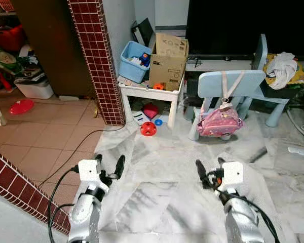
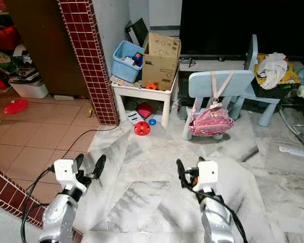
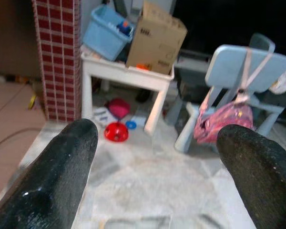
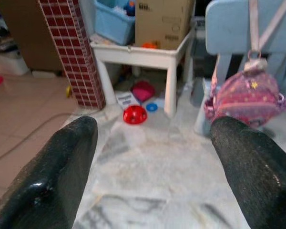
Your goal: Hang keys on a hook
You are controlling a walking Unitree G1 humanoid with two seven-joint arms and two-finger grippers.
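Left eye view: the left gripper [image 1: 111, 168] and right gripper [image 1: 209, 172] hover wide apart and empty over the marble floor [image 1: 157, 152]. Keys possibly lie elsewhere; scanning the white table [image 1: 151, 91] edge seems wise first.

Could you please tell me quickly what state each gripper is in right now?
Left gripper: open, holding nothing, above the marble floor.
Right gripper: open, holding nothing, above the same floor.

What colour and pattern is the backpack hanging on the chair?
The backpack is pink with small printed shapes and pale straps, hung over the light blue chair; the right wrist view shows it best.
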